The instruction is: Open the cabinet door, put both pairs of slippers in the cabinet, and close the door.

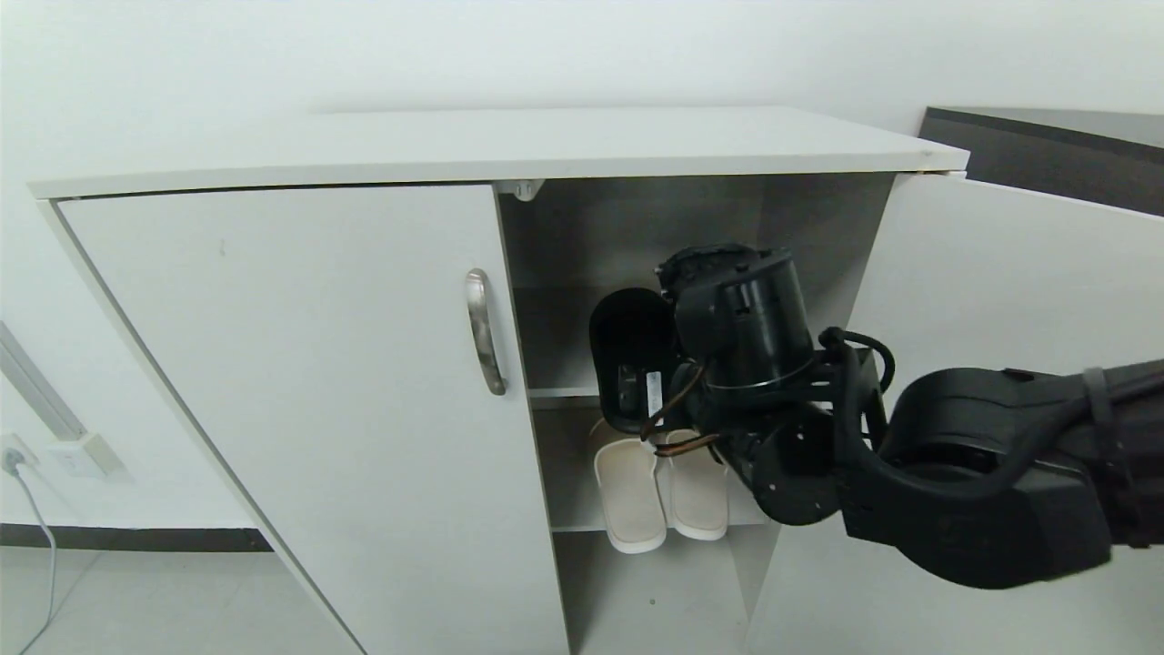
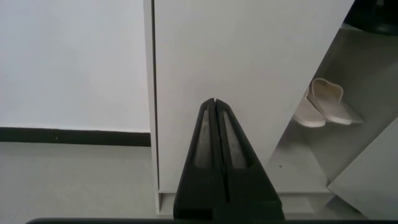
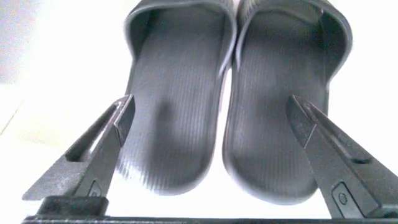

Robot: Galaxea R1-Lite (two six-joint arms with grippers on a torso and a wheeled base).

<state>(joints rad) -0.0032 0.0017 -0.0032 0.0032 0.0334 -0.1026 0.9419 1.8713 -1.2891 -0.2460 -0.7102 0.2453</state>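
The white cabinet point(image 1: 509, 146) has its left door point(image 1: 300, 382) closed and its right door point(image 1: 991, 273) swung open. A pair of white slippers point(image 1: 659, 496) point(image 2: 323, 102) lies on a lower shelf inside. My right arm's wrist point(image 1: 741, 327) is inside the opening at the shelf above. There a pair of dark grey slippers point(image 3: 230, 106) lies side by side on the white shelf. My right gripper point(image 3: 210, 99) is open, one finger on each outer side of the pair, not touching it. My left gripper point(image 2: 214, 106) is shut and empty, low in front of the closed door.
A metal handle point(image 1: 484, 332) sits on the closed door's inner edge. The open door stands behind my right arm. A wall socket with a cable point(image 1: 14, 455) is at the lower left. Grey floor point(image 2: 74, 180) lies before the cabinet.
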